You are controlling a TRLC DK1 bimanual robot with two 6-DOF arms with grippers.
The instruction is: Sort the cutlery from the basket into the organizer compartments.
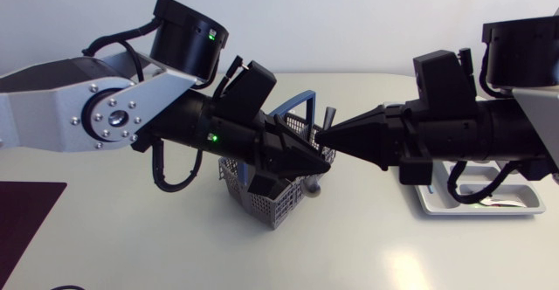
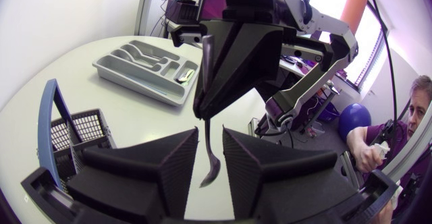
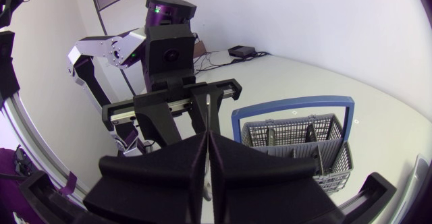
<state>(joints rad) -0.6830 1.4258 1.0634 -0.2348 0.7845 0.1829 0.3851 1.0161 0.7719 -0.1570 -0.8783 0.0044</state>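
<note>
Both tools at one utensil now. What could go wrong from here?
1. The slim metal utensil hangs from the shut right tool, its lower end between the fingers of the open left tool. If the right tool lets go early, it would likely drop.
2. The tool tips sit very close, so closing could make them collide.

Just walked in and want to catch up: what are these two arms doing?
It looks like a handover. The right arm has its jaws shut on a piece of cutlery, holding it in the air near the basket. The left arm faces it with its jaws open on either side of the piece's lower end, not gripping. The organizer sits on the table under the right arm.
</note>
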